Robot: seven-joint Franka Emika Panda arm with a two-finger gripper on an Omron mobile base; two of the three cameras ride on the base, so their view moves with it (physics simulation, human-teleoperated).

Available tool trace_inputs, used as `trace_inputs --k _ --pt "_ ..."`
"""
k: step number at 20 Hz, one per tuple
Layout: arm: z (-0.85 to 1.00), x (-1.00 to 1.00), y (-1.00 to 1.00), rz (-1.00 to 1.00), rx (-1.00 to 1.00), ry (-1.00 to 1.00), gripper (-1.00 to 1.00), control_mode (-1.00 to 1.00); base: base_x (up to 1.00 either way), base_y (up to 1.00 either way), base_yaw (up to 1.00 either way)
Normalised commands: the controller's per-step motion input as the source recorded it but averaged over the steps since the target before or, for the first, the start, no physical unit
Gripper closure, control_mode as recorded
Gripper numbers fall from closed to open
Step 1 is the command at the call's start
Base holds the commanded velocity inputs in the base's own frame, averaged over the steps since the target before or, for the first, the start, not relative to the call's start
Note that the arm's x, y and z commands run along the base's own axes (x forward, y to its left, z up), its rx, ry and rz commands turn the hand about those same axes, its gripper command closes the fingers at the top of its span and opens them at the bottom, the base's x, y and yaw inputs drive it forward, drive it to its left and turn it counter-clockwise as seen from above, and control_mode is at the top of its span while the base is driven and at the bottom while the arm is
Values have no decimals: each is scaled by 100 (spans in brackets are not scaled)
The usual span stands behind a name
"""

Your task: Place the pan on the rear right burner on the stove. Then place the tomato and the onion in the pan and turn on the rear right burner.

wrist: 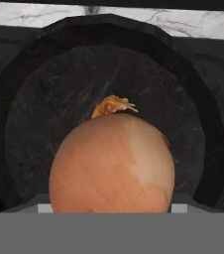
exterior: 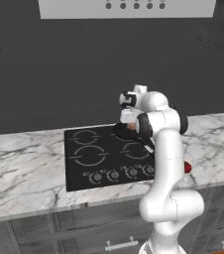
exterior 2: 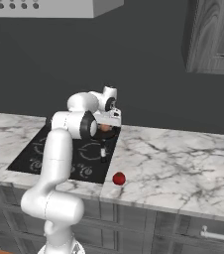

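Left base view: pan [exterior: 126,133] already on the rear right burner of the stove [exterior: 84,168], handle toward the knobs [exterior: 115,174], arm hiding most of it. Right base view: tomato [exterior 2: 118,178] left waiting on the counter [exterior 2: 183,168] beside the stove, nothing blocking it; burner apparently not yet switched on. Hand view: onion [wrist: 112,163] between the widely spread jaws, seemingly gripped, directly over the pan floor.

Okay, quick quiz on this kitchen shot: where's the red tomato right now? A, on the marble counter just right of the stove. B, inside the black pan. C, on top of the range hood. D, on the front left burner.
A: the tomato lies on the marble counter just past the stove's right edge, while the pan under the hand has the onion over it.
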Motion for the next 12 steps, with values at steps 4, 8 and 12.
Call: trace_inputs --k 4,8,12 --pt "-22 0 1 -6 0 -3 100 -100 0 0 0" --pt "-15 0 2 -6 0 -7 100 -100 0 0 0" --pt "-19 -7 9 -8 0 -12 100 -100 0 0 0"
